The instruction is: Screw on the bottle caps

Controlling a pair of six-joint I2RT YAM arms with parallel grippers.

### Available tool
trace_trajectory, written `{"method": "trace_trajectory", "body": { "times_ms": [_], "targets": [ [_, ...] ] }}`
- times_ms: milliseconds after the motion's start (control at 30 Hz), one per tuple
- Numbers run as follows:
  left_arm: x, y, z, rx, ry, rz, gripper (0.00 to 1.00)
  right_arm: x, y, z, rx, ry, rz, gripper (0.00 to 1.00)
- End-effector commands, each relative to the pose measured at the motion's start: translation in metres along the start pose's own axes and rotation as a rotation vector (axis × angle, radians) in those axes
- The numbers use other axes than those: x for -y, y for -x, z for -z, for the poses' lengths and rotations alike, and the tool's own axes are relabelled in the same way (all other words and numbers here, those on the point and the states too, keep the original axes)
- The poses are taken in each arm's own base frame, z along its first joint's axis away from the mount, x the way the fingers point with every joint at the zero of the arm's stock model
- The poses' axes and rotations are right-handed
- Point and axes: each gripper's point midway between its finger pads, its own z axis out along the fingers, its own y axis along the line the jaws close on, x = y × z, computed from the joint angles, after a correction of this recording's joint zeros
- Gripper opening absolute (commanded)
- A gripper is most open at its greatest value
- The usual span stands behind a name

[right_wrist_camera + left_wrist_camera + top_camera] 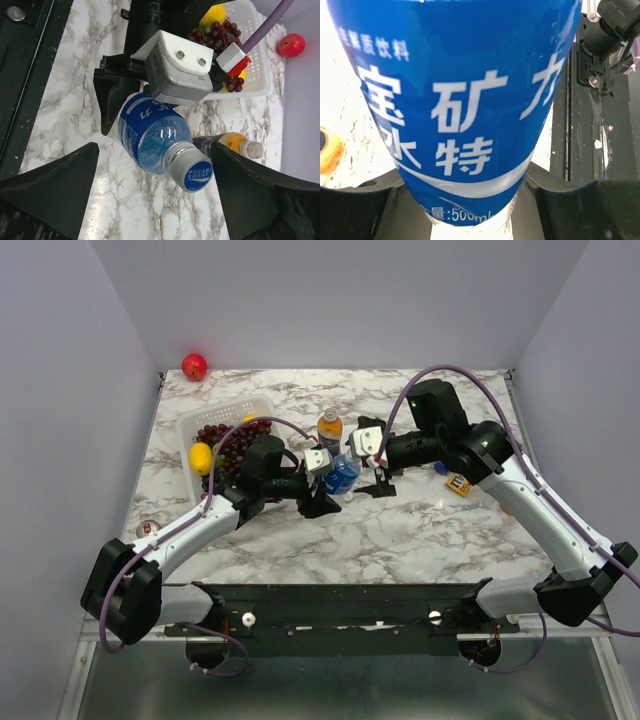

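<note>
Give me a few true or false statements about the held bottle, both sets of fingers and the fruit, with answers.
1. The left fingers are clamped on the blue-labelled bottle. True.
2. That bottle's neck is bare. False: a white cap sits on it.
3. The right fingers are shut on the cap. False: they stand wide open, one on each side of it, touching nothing.
4. The basket holds grapes. True.
5. The red apple lies in the basket. False: it lies outside it, at the far left corner of the table.
</note>
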Motion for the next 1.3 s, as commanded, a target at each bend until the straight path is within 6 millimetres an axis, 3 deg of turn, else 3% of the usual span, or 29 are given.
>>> {"method": "trace_trajectory", "body": {
  "times_ms": [0, 400, 600, 767, 833, 867, 933, 967, 1067, 1267],
  "targets": [
    [-0.012, 0.034, 0.007, 0.107, 0.035, -0.046, 0.00, -0.024, -0.023, 0.003, -0.096, 0.033, -0.127, 1.00],
    [-0.012, 0.031, 0.012, 0.091, 0.044, -0.083, 0.00, -0.025, -0.035, 0.005, -0.173, 0.037, -0.188, 0.99],
    [-0.018, 0.031, 0.015, 0.104, 0.077, -0.067, 0.00, -0.045, -0.048, 0.022, -0.262, 0.051, -0.239, 0.99],
    [-0.019, 0.028, 0.014, 0.095, 0.075, -0.075, 0.00, -0.067, -0.074, 0.030, -0.373, 0.072, -0.308, 0.97],
    [-0.016, 0.018, 0.013, 0.060, 0.056, -0.083, 0.00, -0.055, -0.066, 0.035, -0.339, 0.035, -0.325, 0.96],
    [-0.016, 0.016, 0.013, 0.047, 0.051, -0.094, 0.00, -0.039, -0.045, 0.038, -0.268, 0.003, -0.309, 0.96],
    [-0.011, 0.004, 0.013, 0.001, 0.022, -0.123, 0.00, -0.019, -0.026, 0.042, -0.201, -0.050, -0.308, 0.96],
    [-0.009, 0.002, 0.013, -0.010, 0.013, -0.135, 0.00, -0.008, -0.007, 0.045, -0.143, -0.059, -0.276, 0.96],
    [-0.001, -0.004, 0.013, -0.051, -0.025, -0.169, 0.00, -0.002, 0.021, 0.043, -0.018, -0.032, -0.154, 0.98],
    [0.005, 0.001, 0.009, -0.071, -0.061, -0.206, 0.00, -0.012, 0.020, 0.025, 0.035, 0.029, 0.024, 0.99]
  ]
}}
